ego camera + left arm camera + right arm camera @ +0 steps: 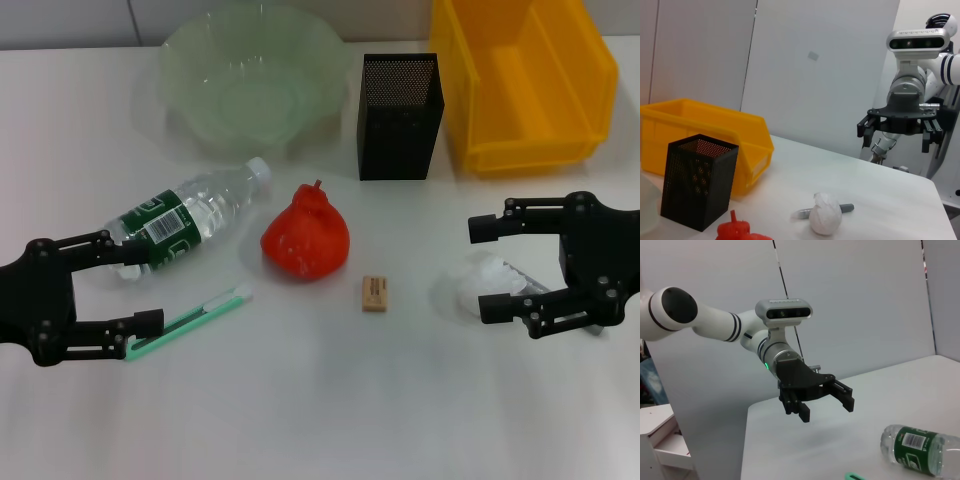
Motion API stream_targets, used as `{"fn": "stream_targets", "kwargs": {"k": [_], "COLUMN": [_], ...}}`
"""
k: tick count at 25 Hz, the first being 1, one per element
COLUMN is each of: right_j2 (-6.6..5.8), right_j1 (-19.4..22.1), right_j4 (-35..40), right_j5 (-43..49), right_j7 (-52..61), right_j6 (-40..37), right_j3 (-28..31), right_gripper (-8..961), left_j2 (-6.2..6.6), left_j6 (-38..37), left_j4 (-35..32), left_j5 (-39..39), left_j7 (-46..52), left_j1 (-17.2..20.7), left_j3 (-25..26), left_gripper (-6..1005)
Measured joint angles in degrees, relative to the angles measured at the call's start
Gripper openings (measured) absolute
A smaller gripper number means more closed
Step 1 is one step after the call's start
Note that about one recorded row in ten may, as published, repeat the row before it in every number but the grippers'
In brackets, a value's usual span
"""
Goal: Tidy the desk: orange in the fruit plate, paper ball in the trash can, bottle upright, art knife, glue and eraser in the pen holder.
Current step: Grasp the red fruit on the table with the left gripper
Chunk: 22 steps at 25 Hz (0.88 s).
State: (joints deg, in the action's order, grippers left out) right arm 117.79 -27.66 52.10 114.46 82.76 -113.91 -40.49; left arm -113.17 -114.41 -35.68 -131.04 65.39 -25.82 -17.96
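On the white desk [320,420], the left tool [135,290] hangs at the left edge with its fingers spread wide and nothing between them. One finger lies by the label end of the bottle [190,218], the other by the near end of the art knife [190,320]. Contact with either cannot be confirmed from the head view. The bottle lies on its side, cap pointing toward the fruit plate [190,60]. The art knife, green and white, lies flat just in front of the bottle.

The right tool [495,268] is at the right side, also released and wide open. It sits above the paper ball [480,280], which rests on the desk well below its fingers. A grey pen-like stick [847,207] lies touching the paper ball; what it is cannot be told.

The orange-red fruit [306,235] sits mid-desk, apart from the fruit plate. The eraser [375,293] lies near it, to its right and closer to the robot. The pen holder [398,118], black mesh, stands upright between the fruit plate and the yellow bin [525,80] at the back right.
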Motion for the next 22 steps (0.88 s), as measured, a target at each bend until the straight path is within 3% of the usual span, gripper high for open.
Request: {"fn": "stream_targets", "kwargs": {"k": [15,19,22], "right_j2": [0.32,0.31,0.2], "right_j1": [0.51,0.95,1.42], "right_j4": [-0.12,-0.06,0.58], "right_j5": [-0.1,0.19,1.98], "right_j7": [0.28,0.3,0.31], "right_j6": [0.15,0.57,0.64], "right_j3": [0.24,0.89,3.56], "right_gripper": [836,836,835], "left_j2": [-0.12,-1.07,-2.47], "left_j6": [0.27,1.26,2.1], "left_j4": [-0.9,-5.04,-9.7], "left_j5": [0.15,1.61,2.09], "left_j7": [0.07,2.82,5.79], "left_j1": [-0.55,-0.74,-1.97], "left_j3": [0.27,0.1,-0.09], "left_gripper": [841,841,841]}}
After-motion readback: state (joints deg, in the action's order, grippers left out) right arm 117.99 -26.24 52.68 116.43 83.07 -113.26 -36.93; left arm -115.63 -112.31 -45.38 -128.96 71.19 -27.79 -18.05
